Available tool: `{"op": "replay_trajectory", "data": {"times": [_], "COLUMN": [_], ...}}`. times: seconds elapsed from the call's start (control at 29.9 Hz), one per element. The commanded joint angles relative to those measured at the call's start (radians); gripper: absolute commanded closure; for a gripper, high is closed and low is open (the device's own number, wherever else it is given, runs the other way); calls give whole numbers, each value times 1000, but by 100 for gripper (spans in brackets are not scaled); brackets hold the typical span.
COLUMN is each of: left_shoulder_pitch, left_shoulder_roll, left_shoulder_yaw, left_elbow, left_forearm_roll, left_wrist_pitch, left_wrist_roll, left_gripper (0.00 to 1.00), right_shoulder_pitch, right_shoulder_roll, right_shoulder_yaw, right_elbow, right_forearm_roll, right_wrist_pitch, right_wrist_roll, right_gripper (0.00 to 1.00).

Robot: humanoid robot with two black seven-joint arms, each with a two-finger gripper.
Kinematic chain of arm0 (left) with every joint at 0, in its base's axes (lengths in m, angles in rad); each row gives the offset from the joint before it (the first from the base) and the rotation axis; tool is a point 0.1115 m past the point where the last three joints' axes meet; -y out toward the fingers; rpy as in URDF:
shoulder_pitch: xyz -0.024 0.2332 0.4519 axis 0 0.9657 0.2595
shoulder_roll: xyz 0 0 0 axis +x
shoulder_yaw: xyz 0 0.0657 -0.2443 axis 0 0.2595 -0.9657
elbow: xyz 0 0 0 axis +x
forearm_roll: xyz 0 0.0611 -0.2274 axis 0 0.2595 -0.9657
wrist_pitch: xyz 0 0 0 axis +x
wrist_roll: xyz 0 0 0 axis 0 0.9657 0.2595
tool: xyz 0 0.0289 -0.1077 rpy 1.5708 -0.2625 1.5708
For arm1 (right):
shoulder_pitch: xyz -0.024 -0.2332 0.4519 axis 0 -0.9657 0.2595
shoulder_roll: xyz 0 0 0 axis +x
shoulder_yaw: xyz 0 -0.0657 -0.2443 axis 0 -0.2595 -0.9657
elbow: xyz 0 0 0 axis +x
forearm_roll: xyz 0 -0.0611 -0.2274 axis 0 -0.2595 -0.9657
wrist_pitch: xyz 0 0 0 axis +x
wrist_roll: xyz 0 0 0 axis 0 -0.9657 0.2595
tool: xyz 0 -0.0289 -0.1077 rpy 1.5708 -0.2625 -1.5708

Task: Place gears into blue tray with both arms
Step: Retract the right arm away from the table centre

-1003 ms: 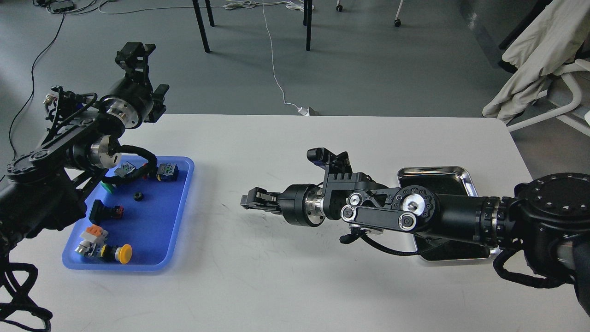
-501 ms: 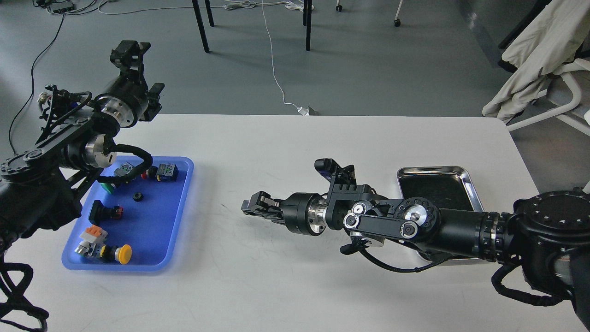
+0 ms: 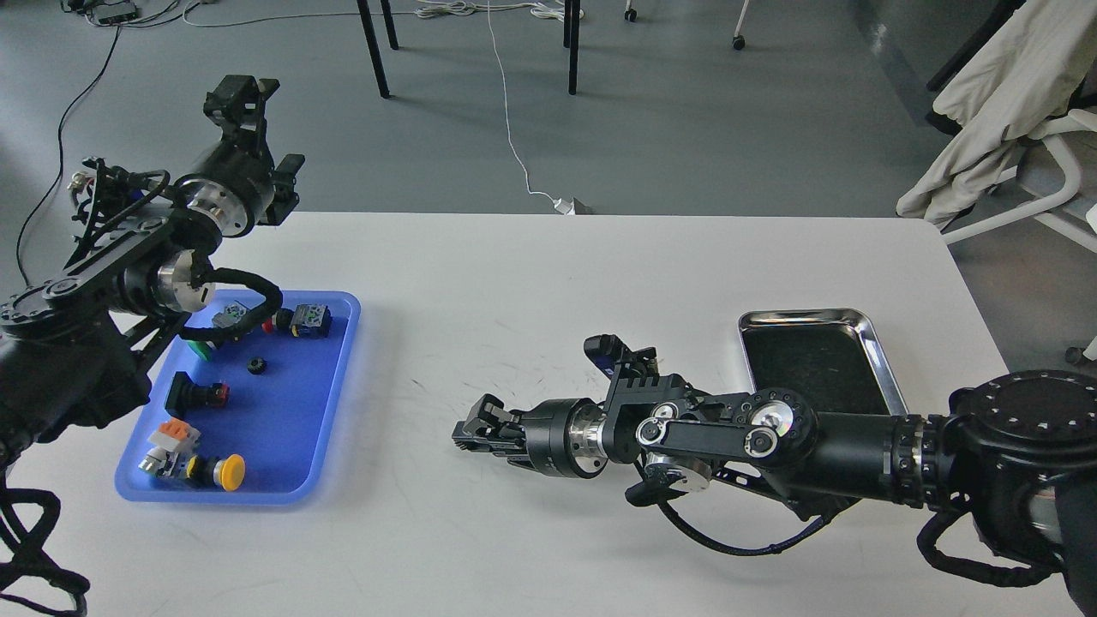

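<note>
1 tiny black toothed gear

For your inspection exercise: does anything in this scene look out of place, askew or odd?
Only mildly. The blue tray meant for gears holds one small black gear among several colour-capped push-buttons lying tipped on their sides. The steel tray looks empty. Nothing appears spilled or damaged.

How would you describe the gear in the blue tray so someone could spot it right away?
Find the blue tray at the white table's left side. In its upper middle, on bare blue floor, lies the gear. It is a tiny black ring, far smaller than the colour-capped push-buttons around it.
</note>
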Motion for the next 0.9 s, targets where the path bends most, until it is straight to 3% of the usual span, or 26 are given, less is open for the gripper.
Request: {"op": "replay_trajectory", "data": {"times": [0.0,0.07,0.17,0.33,0.47,0.7,0.87], "left_shoulder_pitch": [4,4,4,4,-4,4,7], "left_shoulder_roll": [1,0,0,-3,-2,24,89], "left_shoulder_yaw": [0,0,0,1,3,5,58], "left_elbow": [-1,0,0,0,0,-23,-170], "left_forearm_roll": [16,18,18,21,62,122,196], "left_wrist_pitch": [-1,-1,-1,2,2,-2,-1], "left_wrist_roll": [0,2,2,6,9,14,18], "left_gripper": [2,2,2,2,2,2,2], "right_shoulder_pitch": [0,0,6,13,12,-95,-318], "right_shoulder_roll": [0,0,0,0,0,-316,-451], "right_shoulder_yaw": [1,1,4,150,358,741,1120], "right_elbow": [-3,-6,-20,-63,-52,-40,-8], "right_forearm_roll": [2,4,1,4,5,22,200], "right_wrist_pitch": [-8,-10,-8,25,171,275,409], "right_wrist_roll": [-2,-1,7,13,13,18,13], "right_gripper": [29,15,4,2,2,2,2]}}
